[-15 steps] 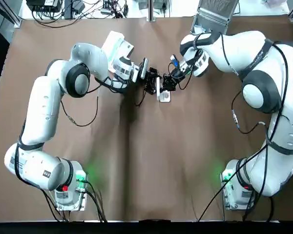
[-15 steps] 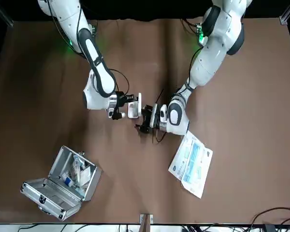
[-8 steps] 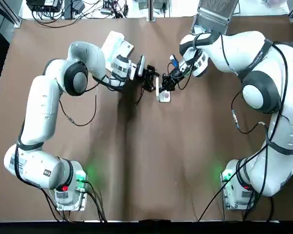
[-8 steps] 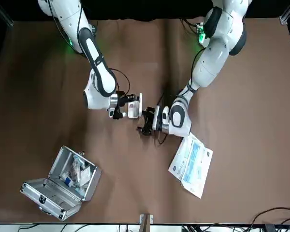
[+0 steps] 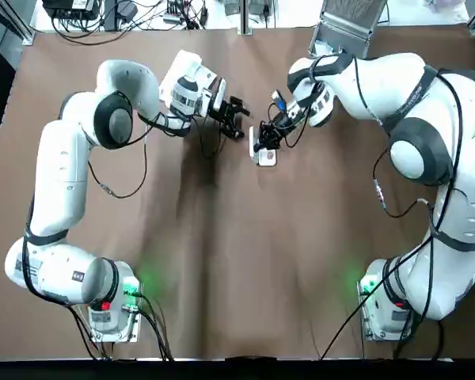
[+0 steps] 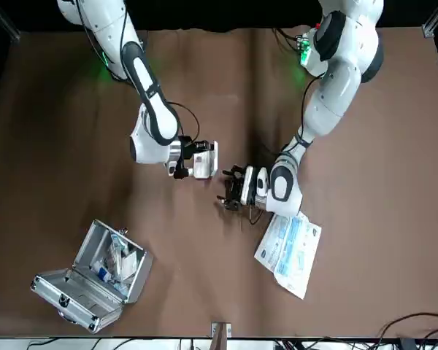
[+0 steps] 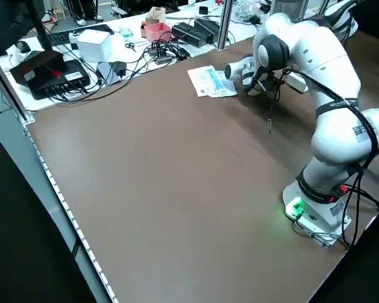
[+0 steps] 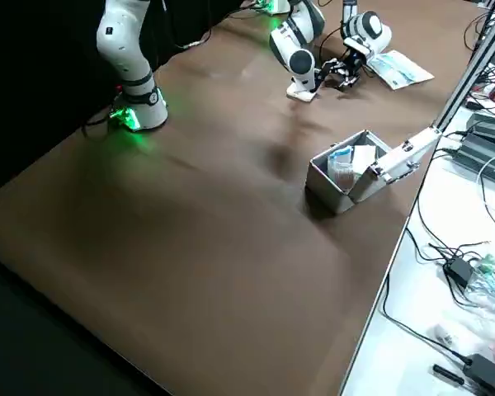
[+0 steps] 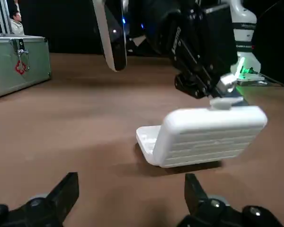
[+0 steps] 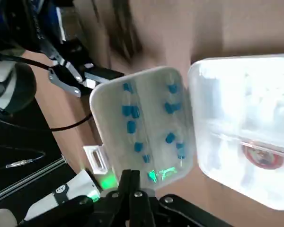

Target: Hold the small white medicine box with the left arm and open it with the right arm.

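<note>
Medicine box (image 5: 264, 152) sits on the worktop (image 5: 222, 237) far of centre, lid raised, long axis near-to-far; right pincer (image 5: 267, 138) pinches the lid's top edge, while left pincer (image 5: 241, 119), spread and empty, hangs just left of it, broadside, not touching.

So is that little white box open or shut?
Open. The medicine box has its halves spread apart, blue pills showing inside one.

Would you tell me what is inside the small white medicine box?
The open medicine box shows small blue pieces, likely pills, in two rows in one half. The right gripper covers that half's near edge; the other half shows only a round red mark.
</note>
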`<state>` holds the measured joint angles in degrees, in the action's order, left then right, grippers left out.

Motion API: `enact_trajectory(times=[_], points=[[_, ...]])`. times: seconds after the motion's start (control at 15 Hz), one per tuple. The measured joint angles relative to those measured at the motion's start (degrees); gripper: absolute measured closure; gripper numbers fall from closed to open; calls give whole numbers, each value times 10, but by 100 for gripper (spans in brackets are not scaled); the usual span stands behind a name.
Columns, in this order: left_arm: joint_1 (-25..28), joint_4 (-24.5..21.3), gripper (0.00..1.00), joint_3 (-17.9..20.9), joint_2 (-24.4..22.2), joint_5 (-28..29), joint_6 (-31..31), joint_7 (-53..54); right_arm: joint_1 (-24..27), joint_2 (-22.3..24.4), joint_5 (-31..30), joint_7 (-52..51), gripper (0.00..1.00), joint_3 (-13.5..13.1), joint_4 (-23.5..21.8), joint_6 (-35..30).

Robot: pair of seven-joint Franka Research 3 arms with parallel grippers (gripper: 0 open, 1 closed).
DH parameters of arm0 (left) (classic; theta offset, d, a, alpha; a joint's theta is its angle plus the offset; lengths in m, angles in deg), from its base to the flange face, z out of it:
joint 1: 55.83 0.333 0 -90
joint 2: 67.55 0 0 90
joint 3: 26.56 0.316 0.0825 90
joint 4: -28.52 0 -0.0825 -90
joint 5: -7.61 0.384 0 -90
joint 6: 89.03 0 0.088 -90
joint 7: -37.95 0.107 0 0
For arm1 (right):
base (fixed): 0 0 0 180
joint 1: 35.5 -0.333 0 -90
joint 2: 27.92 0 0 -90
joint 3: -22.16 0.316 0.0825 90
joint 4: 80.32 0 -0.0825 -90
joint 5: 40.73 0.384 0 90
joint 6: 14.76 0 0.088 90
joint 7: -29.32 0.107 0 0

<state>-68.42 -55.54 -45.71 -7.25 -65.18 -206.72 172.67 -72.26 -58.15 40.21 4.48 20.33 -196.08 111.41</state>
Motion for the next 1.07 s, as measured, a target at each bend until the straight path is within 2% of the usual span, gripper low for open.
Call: enact_trajectory(times=[0.53, 0.8, 1.0, 1.07], points=[[20, 2, 1, 0, -29, 49, 24, -91, -31, -45, 11, -1, 99, 0, 29, 52], [25, 4, 1, 0, -46, 73, 30, -150, -44, -51, 11, -1, 99, 0, 39, 75], [39, 4, 1, 0, -64, 92, 52, -220, -55, -51, 11, -1, 99, 0, 43, 95], [53, 4, 1, 0, -77, 108, 65, -281, -61, -51, 11, -1, 99, 0, 43, 107]])
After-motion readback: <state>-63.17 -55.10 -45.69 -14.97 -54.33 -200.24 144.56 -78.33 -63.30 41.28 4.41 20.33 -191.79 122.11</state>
